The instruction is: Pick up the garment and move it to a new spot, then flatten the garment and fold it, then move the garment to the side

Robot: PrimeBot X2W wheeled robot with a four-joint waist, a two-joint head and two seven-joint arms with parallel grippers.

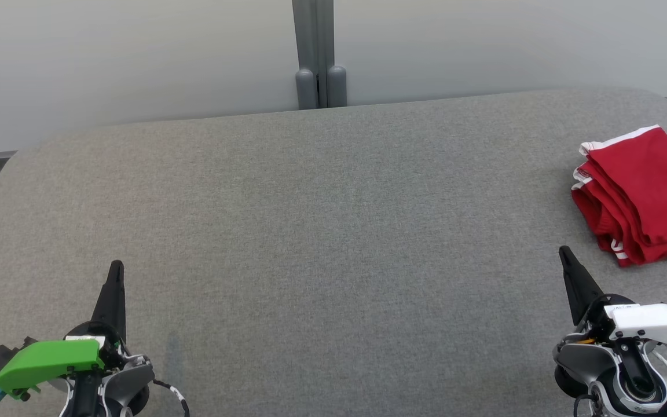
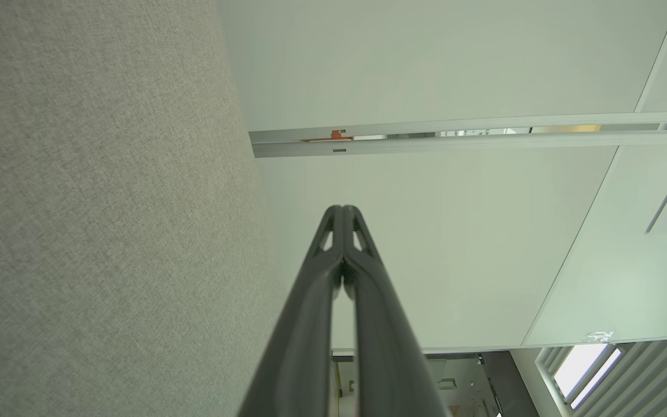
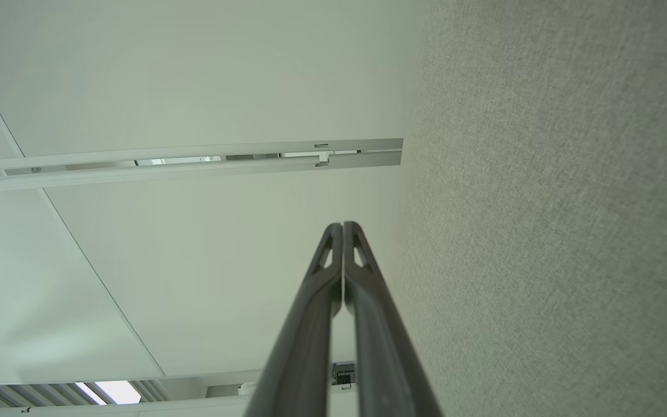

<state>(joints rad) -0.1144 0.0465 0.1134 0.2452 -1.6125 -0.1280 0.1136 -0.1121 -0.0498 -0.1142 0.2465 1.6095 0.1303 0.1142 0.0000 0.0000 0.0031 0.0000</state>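
The folded red garment with white trim (image 1: 646,191) lay at the grey fabric table's (image 1: 322,231) right edge. Both the left gripper (image 1: 116,267) and right gripper (image 1: 565,253) (empty) had jaws pressed together.

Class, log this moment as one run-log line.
red garment: folded, right edge of grey surface | left gripper: shut, empty | right gripper: shut, empty, apart from garment

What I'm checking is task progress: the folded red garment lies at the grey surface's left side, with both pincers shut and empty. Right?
Not quite: the head view shows the folded red garment at the right side of the grey surface, not the left. The left pincer and right pincer are indeed shut and empty.
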